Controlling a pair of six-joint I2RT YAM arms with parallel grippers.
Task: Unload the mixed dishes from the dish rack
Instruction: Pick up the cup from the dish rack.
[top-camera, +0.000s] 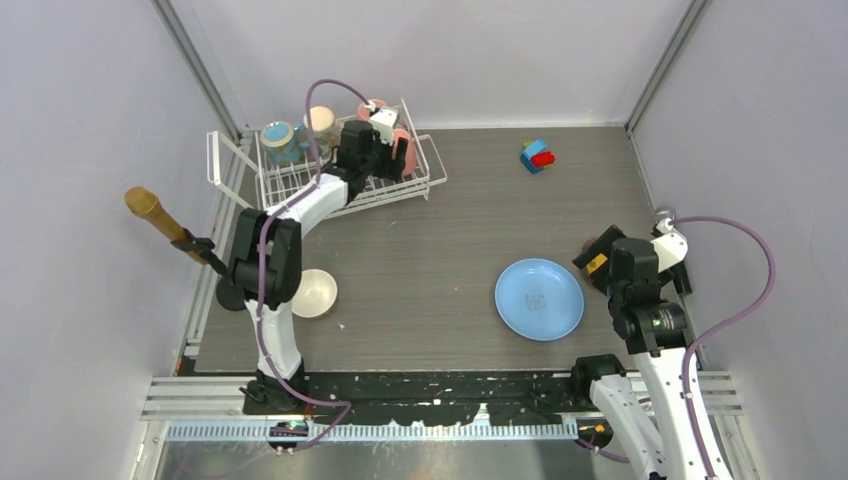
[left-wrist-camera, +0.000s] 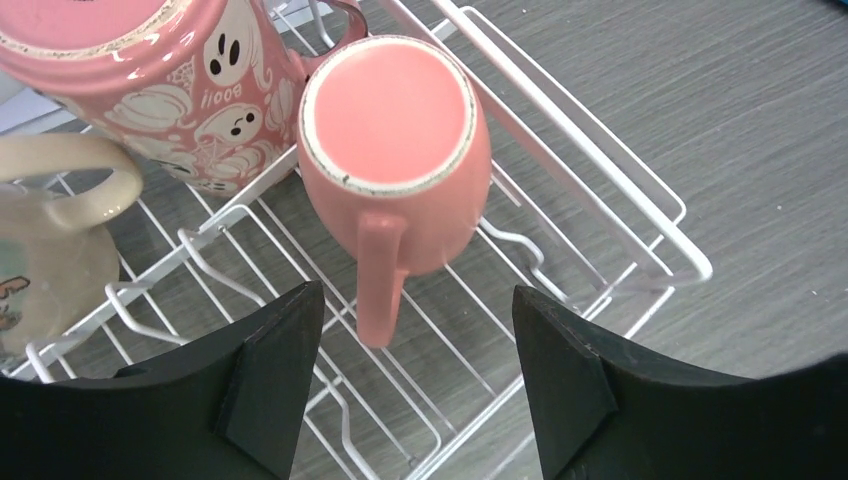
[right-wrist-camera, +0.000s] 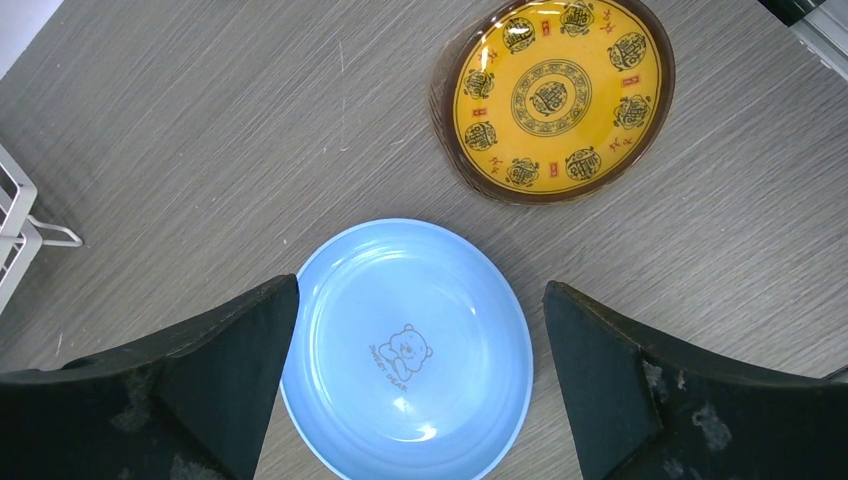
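Note:
The white wire dish rack (top-camera: 300, 180) stands at the back left. In it are a teal mug (top-camera: 279, 140), a cream mug (top-camera: 320, 122) and two pink mugs. My left gripper (top-camera: 385, 140) hangs open over the rack. In the left wrist view it (left-wrist-camera: 417, 290) is just above the handle of the plain pink mug (left-wrist-camera: 390, 150), which sits upside down beside the ghost-patterned pink mug (left-wrist-camera: 150, 70) and the cream mug (left-wrist-camera: 50, 250). My right gripper (right-wrist-camera: 420, 283) is open and empty above the light-blue plate (right-wrist-camera: 410, 350), which lies on the table (top-camera: 539, 298) next to the yellow patterned plate (right-wrist-camera: 555, 95). The small cream bowl (top-camera: 315, 293) lies by the left arm.
A wooden-handled thing sits in a black stand beside the left arm. Colourful toy blocks (top-camera: 538, 155) sit at the back right. The rack's side flap (top-camera: 225, 160) sticks out to the left. A rack corner (right-wrist-camera: 15, 230) shows at the left edge of the right wrist view.

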